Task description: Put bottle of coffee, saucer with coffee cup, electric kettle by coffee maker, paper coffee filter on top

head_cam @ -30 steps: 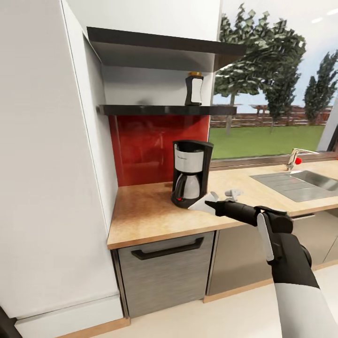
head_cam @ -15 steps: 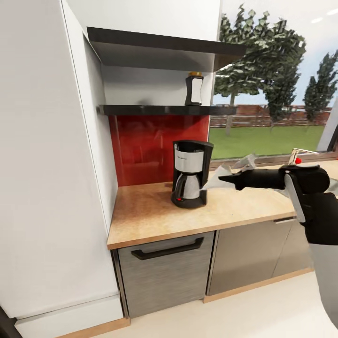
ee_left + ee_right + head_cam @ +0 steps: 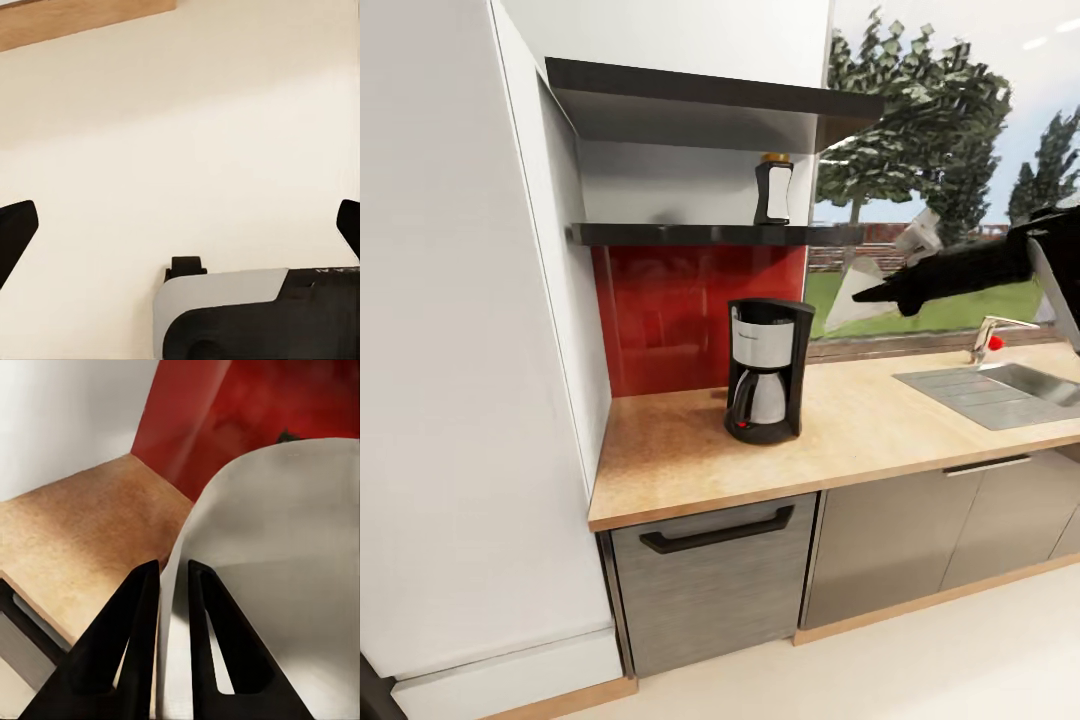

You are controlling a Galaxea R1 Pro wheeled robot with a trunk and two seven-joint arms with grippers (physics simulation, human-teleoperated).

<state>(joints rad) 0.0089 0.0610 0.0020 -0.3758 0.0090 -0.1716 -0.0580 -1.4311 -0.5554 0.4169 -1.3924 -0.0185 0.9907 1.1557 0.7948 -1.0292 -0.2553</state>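
Note:
The black and silver coffee maker [image 3: 768, 370] stands on the light-wood countertop [image 3: 680, 455] before the red backsplash. On the dark shelf above it sits the bottle of coffee [image 3: 773, 189], dark with a yellow cap. My right gripper [image 3: 880, 293] is raised to the right of the machine and higher than its top, shut on the white paper coffee filter [image 3: 853, 301]. In the right wrist view the fingers [image 3: 139, 615] pinch the filter's edge [image 3: 285, 585] over the countertop [image 3: 75, 540]. My left gripper [image 3: 182, 225] hangs open over pale floor.
A steel sink [image 3: 1000, 385] with a faucet [image 3: 988, 335] lies in the worktop at the right, below the window. A tall white cabinet [image 3: 460, 300] bounds the counter on the left. Two dark shelves [image 3: 710, 235] overhang the coffee maker.
My right arm has risen from countertop height to above and right of the coffee maker, carrying the filter with it. The coffee maker and bottle have stayed put.

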